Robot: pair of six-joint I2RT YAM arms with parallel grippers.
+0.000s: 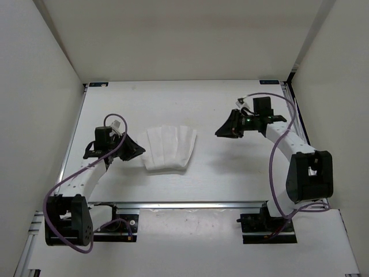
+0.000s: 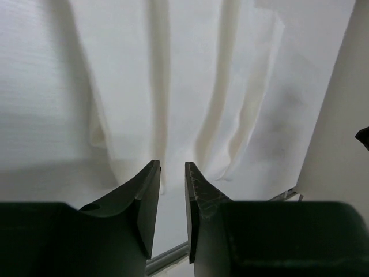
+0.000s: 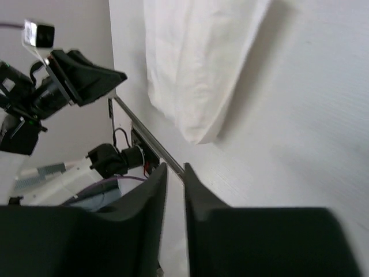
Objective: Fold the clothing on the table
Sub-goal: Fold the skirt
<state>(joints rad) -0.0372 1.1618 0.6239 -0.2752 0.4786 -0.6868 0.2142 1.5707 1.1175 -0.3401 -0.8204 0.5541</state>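
The thin white pleated fabric garment (image 1: 170, 149) lies compactly folded mid-table (image 1: 190, 104), nearer the railed edge. The left gripper (image 1: 138, 149) sits just beside it and the right gripper (image 1: 221, 131) well apart, both slightly parted and empty. Folding looks nearly finished; next I'd expect the arms to back away or smooth it.

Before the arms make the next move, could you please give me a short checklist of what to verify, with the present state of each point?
1. The left claw is empty: ok, jaws parted, nothing between them.
2. The right claw is empty: ok, narrow gap, nothing in it.
3. The right claw is clear of the clothing: ok, well apart.
4. The left claw is clear of the clothing: cannot tell, it sits right at the edge.
5. The clothing lies wholly on the table: ok, compact near the middle.
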